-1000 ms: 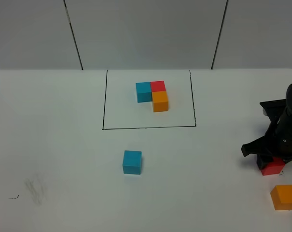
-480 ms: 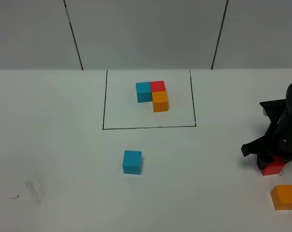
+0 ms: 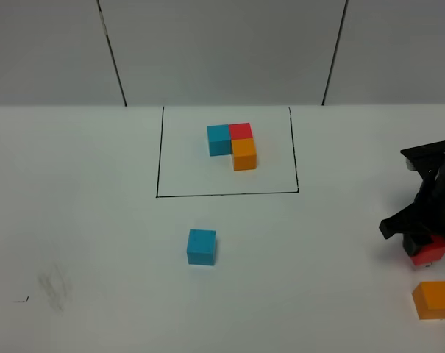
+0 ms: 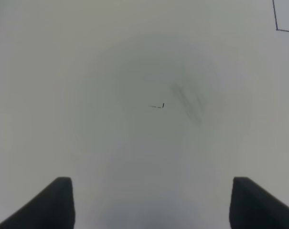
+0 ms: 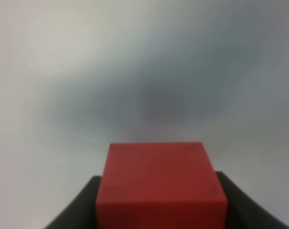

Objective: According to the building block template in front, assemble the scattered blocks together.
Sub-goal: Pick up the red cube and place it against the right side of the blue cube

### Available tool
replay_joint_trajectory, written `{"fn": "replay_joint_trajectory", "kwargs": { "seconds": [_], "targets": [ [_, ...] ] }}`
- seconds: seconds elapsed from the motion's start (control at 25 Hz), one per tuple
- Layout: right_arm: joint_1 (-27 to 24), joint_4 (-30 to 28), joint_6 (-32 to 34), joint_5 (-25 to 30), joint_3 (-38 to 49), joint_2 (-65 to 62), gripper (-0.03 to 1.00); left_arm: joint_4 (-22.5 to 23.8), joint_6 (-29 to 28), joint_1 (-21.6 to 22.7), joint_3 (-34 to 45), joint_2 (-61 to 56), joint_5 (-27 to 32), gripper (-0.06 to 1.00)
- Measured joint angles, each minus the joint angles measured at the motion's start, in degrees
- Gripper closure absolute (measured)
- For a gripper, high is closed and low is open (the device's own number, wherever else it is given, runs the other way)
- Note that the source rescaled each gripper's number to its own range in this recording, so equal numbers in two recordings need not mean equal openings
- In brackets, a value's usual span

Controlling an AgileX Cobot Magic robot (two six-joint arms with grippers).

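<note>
So my right gripper [image 3: 426, 241] is clamped tight on the red cube [image 3: 430, 252], one finger on each side of it. In the right wrist view the cube fills the gap between the dark fingers with its top face showing. Can't honestly tell if it's resting on the table [image 3: 90, 220] or just off it, since the surface behind it is a blurry grey patch. Closest neighbour is the orange cube [image 3: 434, 300], sitting loose near the red one on the camera side, not touching it or my fingers. The blue cube [image 3: 201, 246] is well apart, out in the middle of the table, just on the near side of the black rectangle [image 3: 157, 154]. Inside that rectangle is the template [image 3: 232, 143]: blue and red side by side, with orange tucked against the red to make the L. My left gripper [image 4: 158, 210] has its fingers spread wide with nothing between them, hanging over bare table, with a faint grey smudge [image 4: 187, 98] and a tiny pen mark [image 4: 158, 106] in front of it.
</note>
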Motion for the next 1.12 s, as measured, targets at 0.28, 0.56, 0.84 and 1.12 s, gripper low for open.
{"fn": "replay_joint_trajectory", "kwargs": {
  "seconds": [0.28, 0.56, 0.84, 1.12],
  "targets": [
    [7.83, -1.57, -8.82, 6.59, -3.73, -5.16, 0.96, 0.0, 0.0, 0.0, 0.0, 0.0, 0.0, 0.33],
    [14.43, -0.79, -19.34, 15.23, -12.57, -5.16, 0.96, 0.0, 0.0, 0.0, 0.0, 0.0, 0.0, 0.33],
    [17.19, 2.26, -34.28, 19.53, -18.24, -5.16, 0.96, 0.0, 0.0, 0.0, 0.0, 0.0, 0.0, 0.33],
    [21.7, 3.74, -46.17, 19.82, -18.93, -5.16, 0.96, 0.0, 0.0, 0.0, 0.0, 0.0, 0.0, 0.33]
  ]
}}
